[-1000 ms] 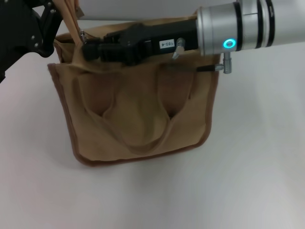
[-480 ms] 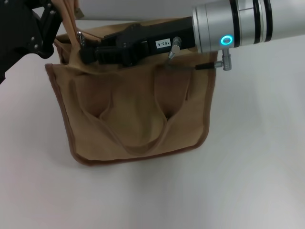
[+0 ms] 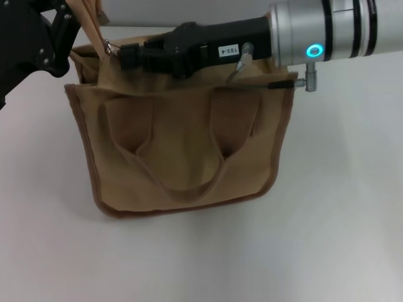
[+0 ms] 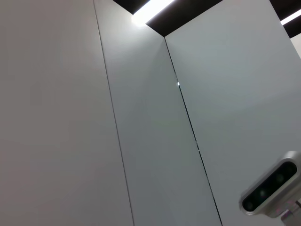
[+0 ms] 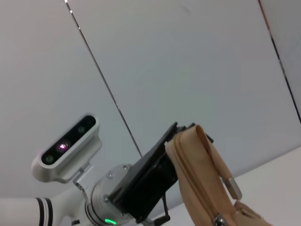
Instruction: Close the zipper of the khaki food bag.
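Head view: sitting on the white tabletop (image 3: 327, 207) toward its far left, the khaki food bag (image 3: 182, 151); reaching along its top to the zipper (image 3: 108, 45), right gripper (image 3: 126, 56), nearly closed. Pinching the bag's raised far-left corner, left gripper (image 3: 66, 25).

Right wrist view: showing that lifted corner clamped in the left gripper's pressed-together fingers (image 5: 157, 172).

Khaki food bag (image 3: 182, 151): matt woven cloth, darker brown piping. Zipper (image 5: 217, 219): shiny silver metal pull. Right gripper (image 3: 126, 58): matt black plastic housing. Table (image 3: 340, 220): smooth white, matt.
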`<state>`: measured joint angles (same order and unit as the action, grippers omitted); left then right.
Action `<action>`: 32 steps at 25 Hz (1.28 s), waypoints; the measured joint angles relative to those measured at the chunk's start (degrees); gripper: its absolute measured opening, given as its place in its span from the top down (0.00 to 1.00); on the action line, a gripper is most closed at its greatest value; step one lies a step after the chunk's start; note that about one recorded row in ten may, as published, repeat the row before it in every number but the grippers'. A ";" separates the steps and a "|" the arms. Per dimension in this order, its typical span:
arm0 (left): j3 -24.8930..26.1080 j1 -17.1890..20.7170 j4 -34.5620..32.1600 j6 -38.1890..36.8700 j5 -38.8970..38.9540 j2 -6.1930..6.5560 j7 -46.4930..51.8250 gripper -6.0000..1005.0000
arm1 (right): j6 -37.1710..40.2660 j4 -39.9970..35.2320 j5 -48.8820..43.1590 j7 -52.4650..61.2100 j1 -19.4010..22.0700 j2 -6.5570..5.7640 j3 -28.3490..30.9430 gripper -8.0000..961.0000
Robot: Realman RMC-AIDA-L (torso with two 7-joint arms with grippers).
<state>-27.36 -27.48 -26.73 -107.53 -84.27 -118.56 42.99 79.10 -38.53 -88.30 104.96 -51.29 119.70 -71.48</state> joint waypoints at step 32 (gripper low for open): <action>0.29 0.02 0.00 -0.22 0.07 0.00 0.39 0.97 | 2.24 -7.40 -1.20 2.57 5.99 -0.37 -0.39 0.99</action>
<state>-27.06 -27.45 -26.72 -107.75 -84.20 -118.56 43.39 81.33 -45.93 -89.49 107.54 -45.30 119.33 -71.87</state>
